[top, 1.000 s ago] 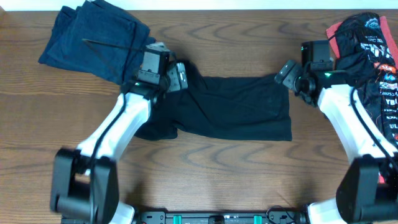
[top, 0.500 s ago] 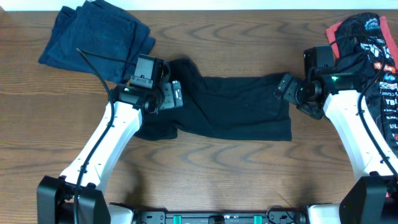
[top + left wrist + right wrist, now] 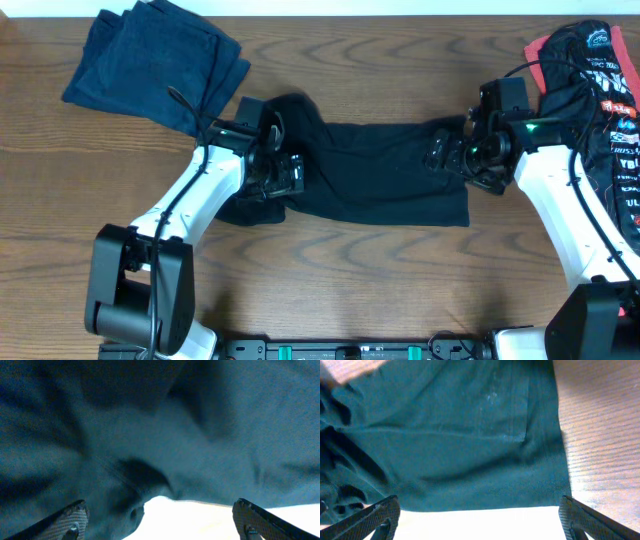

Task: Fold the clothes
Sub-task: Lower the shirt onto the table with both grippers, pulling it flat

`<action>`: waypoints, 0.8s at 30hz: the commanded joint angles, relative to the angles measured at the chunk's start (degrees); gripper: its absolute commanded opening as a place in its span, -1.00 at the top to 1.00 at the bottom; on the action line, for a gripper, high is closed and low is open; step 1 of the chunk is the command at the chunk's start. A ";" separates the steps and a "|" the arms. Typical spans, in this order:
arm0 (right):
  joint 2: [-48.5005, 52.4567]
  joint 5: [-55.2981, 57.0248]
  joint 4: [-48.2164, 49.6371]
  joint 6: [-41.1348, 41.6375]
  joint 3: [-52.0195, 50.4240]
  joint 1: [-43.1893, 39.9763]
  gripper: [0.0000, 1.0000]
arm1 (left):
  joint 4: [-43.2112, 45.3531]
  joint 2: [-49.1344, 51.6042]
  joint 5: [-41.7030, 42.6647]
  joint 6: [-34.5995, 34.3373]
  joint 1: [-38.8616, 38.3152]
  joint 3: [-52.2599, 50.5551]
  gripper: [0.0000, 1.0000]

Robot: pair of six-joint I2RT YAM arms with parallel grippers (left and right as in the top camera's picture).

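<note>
While both pairs of jaws stand spread wide with nothing caught between them, the left gripper (image 3: 285, 172) hangs over the bunched left end of the black shirt (image 3: 380, 170). The right gripper (image 3: 440, 155) hangs over the shirt's right end, just inside its edge. In the left wrist view its fingertips (image 3: 65, 520) sit far apart at the bottom corners, with rumpled dark cloth filling the picture above them. The right wrist view shows its fingertips (image 3: 370, 517) equally far apart over flatter cloth, with bare wood to one side.

The shirt lies stretched crosswise in the middle of the desk (image 3: 340, 270), smooth on the right and creased into a lump on the left. A dark-blue garment (image 3: 150, 65) lies folded at the far left corner. A heap of black garments (image 3: 600, 70) with red trim and white lettering fills the far right corner and runs down the right edge. The desk is brown wood with strong grain. A pale strip (image 3: 320, 8) runs beyond its far edge and a dark bar (image 3: 340, 350) with green parts along its near edge.

A second ago the left gripper was at the shirt's far left end, close to the blue garment; it has since come toward the near edge. The right gripper has moved inward from the shirt's far right corner. The shirt's outline looks unchanged.
</note>
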 commanded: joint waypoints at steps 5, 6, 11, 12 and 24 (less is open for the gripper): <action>0.39 1.11 -1.20 -1.38 -5.07 0.72 -0.60 | -5.60 -0.13 -2.97 2.25 1.11 0.26 -0.56; 0.39 1.14 -0.94 -1.40 -5.90 0.72 -0.56 | -6.45 -0.13 -3.61 2.27 1.44 0.26 -0.56; 0.52 1.09 4.46 -1.20 -11.23 0.72 -0.31 | -8.17 -0.11 -7.48 2.29 2.10 0.24 -0.56; 0.57 1.09 5.77 -0.72 -12.22 0.72 -0.29 | -7.93 -0.11 -9.49 2.27 2.08 0.24 -0.56; 5.55 1.11 12.72 2.34 -18.18 0.74 -0.06 | -6.62 0.87 -13.25 2.32 2.95 -1.40 -0.22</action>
